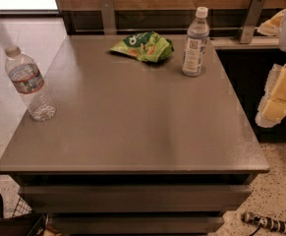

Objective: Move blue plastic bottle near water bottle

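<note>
The blue plastic bottle (pixel 195 44) stands upright at the back right of the grey table (pixel 132 127). It is slim and bluish, with a white cap and a tall pale label bearing a small dark square logo. The water bottle (pixel 29 85) stands upright at the table's left edge. It is clear and ribbed, with a red, white and blue label band. My gripper (pixel 276 104), white and yellow, hangs off the table's right side, well apart from both bottles and holding nothing that I can see.
A green snack bag (pixel 143 45) lies at the back middle, left of the blue bottle. A wooden wall with metal brackets (pixel 250 18) runs behind the table. A dark object (pixel 0 215) sits on the floor at lower left, and a cable end (pixel 268 223) at lower right.
</note>
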Action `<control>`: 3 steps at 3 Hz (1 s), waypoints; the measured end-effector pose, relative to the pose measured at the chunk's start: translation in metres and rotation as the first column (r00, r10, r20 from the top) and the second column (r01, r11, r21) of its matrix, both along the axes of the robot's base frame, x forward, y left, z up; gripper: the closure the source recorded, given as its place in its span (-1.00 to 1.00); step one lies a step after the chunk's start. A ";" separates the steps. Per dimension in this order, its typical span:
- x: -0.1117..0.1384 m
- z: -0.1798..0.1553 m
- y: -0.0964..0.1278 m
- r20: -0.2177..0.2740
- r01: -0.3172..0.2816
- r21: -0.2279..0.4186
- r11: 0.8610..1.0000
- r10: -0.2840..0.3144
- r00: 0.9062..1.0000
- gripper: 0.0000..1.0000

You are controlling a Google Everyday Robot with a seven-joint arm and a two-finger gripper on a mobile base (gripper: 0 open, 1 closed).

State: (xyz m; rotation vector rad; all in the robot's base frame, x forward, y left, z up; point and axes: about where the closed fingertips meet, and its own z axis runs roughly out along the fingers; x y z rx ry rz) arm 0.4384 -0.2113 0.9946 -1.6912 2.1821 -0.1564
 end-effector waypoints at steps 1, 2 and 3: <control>0.000 0.000 0.000 0.001 0.000 0.000 1.000 0.000 1.000 -1.00; 0.025 -0.005 0.003 0.033 0.017 0.075 0.997 -0.019 0.999 -1.00; 0.075 -0.017 0.007 0.090 0.047 0.243 0.969 -0.071 0.993 -1.00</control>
